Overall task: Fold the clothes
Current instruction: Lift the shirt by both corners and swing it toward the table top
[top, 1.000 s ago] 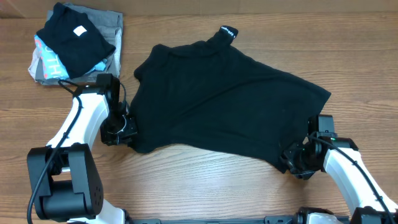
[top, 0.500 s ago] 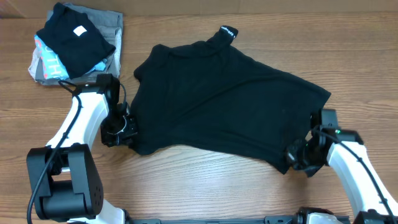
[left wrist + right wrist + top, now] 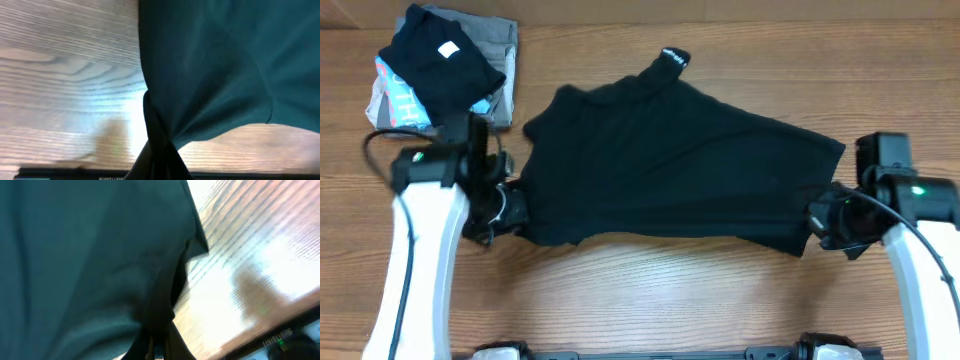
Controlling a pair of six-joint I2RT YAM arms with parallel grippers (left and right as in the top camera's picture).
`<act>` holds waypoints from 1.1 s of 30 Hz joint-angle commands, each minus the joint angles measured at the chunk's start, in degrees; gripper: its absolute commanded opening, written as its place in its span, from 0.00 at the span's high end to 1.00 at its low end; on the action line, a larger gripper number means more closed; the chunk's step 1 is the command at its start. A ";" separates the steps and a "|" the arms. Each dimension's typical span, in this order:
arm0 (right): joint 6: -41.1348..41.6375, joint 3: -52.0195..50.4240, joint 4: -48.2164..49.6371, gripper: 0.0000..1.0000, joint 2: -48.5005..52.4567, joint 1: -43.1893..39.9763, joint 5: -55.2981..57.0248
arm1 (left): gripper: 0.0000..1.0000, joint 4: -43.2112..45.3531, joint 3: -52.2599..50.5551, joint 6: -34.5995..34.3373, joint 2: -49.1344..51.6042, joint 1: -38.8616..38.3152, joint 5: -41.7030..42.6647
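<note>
My right jaws have just clenched on the near right corner of the black shirt (image 3: 670,165), so both lower corners are now gripped: the left jaws are clamped on the near left corner, where the left wrist view shows the cloth gathered to a tight pinch (image 3: 157,150), and the right wrist view shows the same kind of bunch drawn into my right jaws (image 3: 155,325). The shirt lies spread across the middle of the counter (image 3: 650,290), collar and its small white-lettered tab (image 3: 672,58) at the far side, hem toward me. I judge this to be the start of lifting the whole shirt to shake it out, since with both corners held it can be raised off the counter. Against the frame of a second ago, my arms now stand wider apart and look larger from above, so I take them to be raised. The hem, which sagged in a slanted line then, is now drawn nearly straight between the two grips. The whole garment has shifted a little to my left, and the collar tab with it. The folded black piece with the white label (image 3: 440,55), on its pile at the far left corner, has not moved.
</note>
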 commanded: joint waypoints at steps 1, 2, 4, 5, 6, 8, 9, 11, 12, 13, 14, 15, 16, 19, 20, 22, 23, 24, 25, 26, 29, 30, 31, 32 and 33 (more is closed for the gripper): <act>-2.54 9.49 -3.76 0.96 -4.00 -0.11 1.33 | 0.96 -2.51 3.76 0.09 -9.05 -0.13 0.55; -3.32 12.09 -5.29 0.96 -4.81 -0.11 1.18 | 0.96 -3.45 4.81 0.09 -11.41 -0.13 1.36; -4.15 17.53 -8.46 0.96 -6.36 -0.11 1.18 | 0.96 -5.42 7.58 0.09 -15.69 -0.13 3.37; -5.22 20.79 -10.25 0.96 -7.08 -0.11 0.81 | 0.96 -6.43 9.38 0.09 -17.55 -0.11 4.44; -5.99 23.56 -11.82 0.96 -7.61 -0.11 0.42 | 0.96 -7.52 11.37 0.09 -19.12 -0.11 5.51; -6.47 28.65 -14.91 0.96 -8.41 -0.11 0.11 | 0.96 -9.70 15.98 0.09 -22.03 -0.11 7.28; -6.67 31.76 -16.37 0.96 -8.81 -0.11 0.09 | 0.96 -10.82 18.56 0.07 -23.19 -0.13 8.11; -10.01 35.50 -16.37 0.96 -9.99 -0.09 -3.37 | 0.96 -13.25 24.20 -0.57 -24.92 -0.11 9.33; -10.03 37.07 -16.37 0.96 -10.51 -0.07 -4.96 | 0.96 -14.56 27.12 -1.07 -25.49 -0.11 9.77; -10.03 38.51 -16.37 0.96 -10.95 -0.07 -6.23 | 0.96 -15.72 30.12 -1.51 -25.88 -0.11 9.90; -10.03 39.93 -16.37 0.96 -11.19 -0.07 -7.10 | 0.96 -16.76 32.89 -1.84 -26.03 -0.11 9.86; -10.03 41.27 -16.37 0.96 -11.30 -0.07 -7.50 | 0.96 -17.35 35.54 -1.88 -26.08 -0.11 9.88; -10.03 42.36 -16.37 0.96 -11.28 -0.07 -7.54 | 0.96 -17.35 37.46 -1.90 -26.08 -0.11 9.88; -9.55 43.85 -16.04 0.96 -11.28 -0.07 -7.19 | 0.96 -16.72 40.63 -3.06 -25.92 -0.11 9.66; -9.55 43.85 -15.56 0.96 -11.19 -0.07 -7.15 | 0.96 -15.80 40.63 -3.50 -25.90 -0.11 9.66; -9.53 43.85 -13.84 0.96 -10.25 -0.07 -6.01 | 0.96 -13.33 40.22 -3.61 -25.11 -0.11 9.22; -9.40 43.85 -12.94 0.96 -9.60 -0.07 -5.49 | 0.96 -12.02 40.00 -3.58 -24.20 -0.11 9.16; -9.31 43.85 -11.78 0.96 -8.52 -0.07 -5.03 | 0.96 -10.62 39.80 -3.61 -22.93 -0.11 9.22; -9.31 43.85 -10.45 0.96 -7.21 -0.07 -5.05 | 0.96 -9.25 39.67 -3.61 -21.20 -0.11 9.25; -9.31 43.85 -8.87 0.96 -5.62 -0.07 -5.16 | 0.96 -7.76 39.67 -3.58 -19.12 -0.11 9.25; -9.35 43.85 -2.60 0.96 0.61 -0.07 -6.27 | 0.96 -2.23 39.67 -3.43 -11.17 -0.11 9.97; -9.35 43.85 -0.13 0.96 2.97 -0.07 -7.30 | 0.96 -0.24 39.69 -3.32 -8.59 -0.11 10.60; -9.38 43.87 2.58 0.96 5.49 -0.07 -8.41 | 0.96 2.84 39.78 -3.02 -4.85 -0.11 11.54; -9.38 43.93 5.18 0.96 7.87 -0.07 -9.57 | 0.96 5.22 40.19 -2.91 -1.62 -0.11 12.57; -9.38 44.13 7.54 0.96 10.32 -0.07 -10.78 | 0.96 7.21 40.79 -2.93 1.14 -0.11 13.70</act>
